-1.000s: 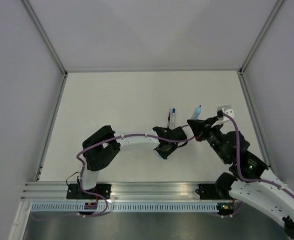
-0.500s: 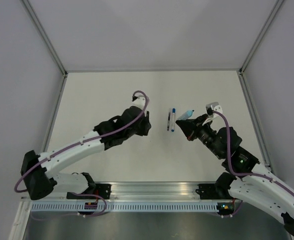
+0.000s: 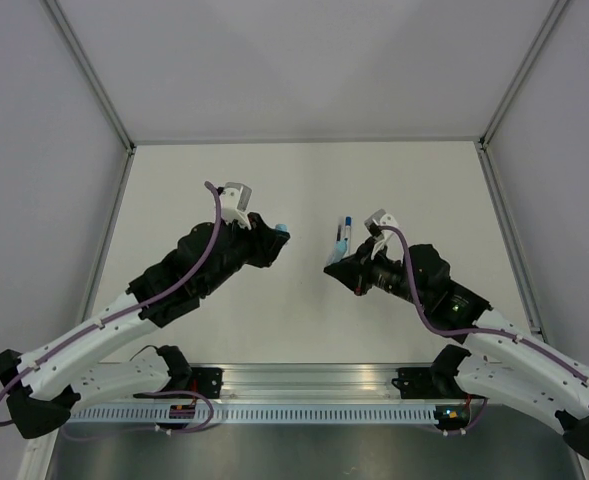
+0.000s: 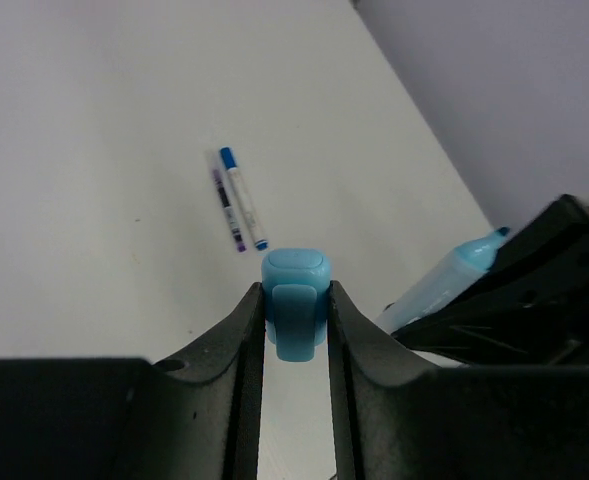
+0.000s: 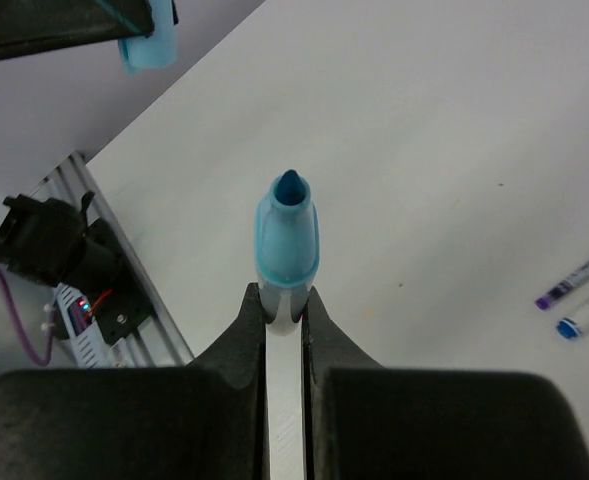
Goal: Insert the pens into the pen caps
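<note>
The left gripper [image 4: 295,293] pinches a stubby pale blue pen cap [image 4: 296,300] and the right gripper [image 5: 282,297] clamps an uncapped pale blue marker [image 5: 287,240], while 2 pens, a dark pen [image 4: 227,210] and a blue-and-white pen [image 4: 244,198], lie side by side on the white table [image 3: 204,170], their print too small to read.

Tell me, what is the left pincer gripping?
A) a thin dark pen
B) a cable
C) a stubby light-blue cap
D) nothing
C: the left pincer is shut on the light-blue cap; the right pincer holds a light-blue marker, and both thin pens lie on the table.
</note>
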Tool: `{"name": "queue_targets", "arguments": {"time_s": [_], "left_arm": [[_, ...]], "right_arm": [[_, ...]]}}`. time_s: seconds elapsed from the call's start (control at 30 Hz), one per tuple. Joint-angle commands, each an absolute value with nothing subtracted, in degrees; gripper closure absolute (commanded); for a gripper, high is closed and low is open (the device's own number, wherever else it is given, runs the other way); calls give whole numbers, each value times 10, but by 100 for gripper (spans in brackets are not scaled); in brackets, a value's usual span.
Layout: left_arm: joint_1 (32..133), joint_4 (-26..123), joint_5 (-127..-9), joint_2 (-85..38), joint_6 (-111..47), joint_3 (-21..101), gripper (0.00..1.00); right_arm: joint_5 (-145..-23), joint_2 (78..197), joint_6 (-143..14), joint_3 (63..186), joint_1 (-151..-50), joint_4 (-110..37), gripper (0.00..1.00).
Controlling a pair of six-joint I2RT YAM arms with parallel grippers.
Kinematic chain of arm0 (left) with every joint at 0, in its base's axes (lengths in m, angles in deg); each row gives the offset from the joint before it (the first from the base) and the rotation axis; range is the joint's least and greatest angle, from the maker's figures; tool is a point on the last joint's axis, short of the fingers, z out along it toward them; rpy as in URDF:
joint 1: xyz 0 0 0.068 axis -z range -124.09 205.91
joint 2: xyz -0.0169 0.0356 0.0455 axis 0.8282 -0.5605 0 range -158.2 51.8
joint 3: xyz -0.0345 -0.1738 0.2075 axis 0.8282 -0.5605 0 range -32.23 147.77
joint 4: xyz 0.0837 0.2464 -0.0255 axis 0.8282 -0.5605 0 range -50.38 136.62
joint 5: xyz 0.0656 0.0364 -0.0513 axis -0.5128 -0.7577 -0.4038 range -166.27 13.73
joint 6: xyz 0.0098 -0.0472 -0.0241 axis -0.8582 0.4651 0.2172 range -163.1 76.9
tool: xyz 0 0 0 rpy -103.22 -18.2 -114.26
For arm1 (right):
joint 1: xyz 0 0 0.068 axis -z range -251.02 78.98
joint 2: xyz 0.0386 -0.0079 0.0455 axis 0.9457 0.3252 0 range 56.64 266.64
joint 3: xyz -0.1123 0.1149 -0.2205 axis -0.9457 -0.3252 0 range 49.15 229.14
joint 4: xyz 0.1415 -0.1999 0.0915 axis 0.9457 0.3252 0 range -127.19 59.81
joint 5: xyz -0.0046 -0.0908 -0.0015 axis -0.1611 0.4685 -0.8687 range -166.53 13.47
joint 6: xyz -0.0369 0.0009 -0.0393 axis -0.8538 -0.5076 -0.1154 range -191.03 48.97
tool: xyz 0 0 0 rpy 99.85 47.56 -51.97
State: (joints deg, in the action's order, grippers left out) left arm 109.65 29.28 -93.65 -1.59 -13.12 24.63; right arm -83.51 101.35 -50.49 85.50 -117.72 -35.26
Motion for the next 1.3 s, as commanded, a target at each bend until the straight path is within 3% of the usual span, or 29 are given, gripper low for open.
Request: {"name": "queue_targets", "arguments": {"time_s": [0.0,0.5,1.27], "left_arm": [[1098,390,-848,-4,-129,231,98],[1099,502,-724,-31,-154,195,98],[1100,403,-748,-64,-195,194,98]], "right_arm": [[-971,1048,-512,868,-1178,-418,100],[-1025,1156,-482,869,-1213,-484,100],[-943,1159,-485,875,-1222,-457,100]]}}
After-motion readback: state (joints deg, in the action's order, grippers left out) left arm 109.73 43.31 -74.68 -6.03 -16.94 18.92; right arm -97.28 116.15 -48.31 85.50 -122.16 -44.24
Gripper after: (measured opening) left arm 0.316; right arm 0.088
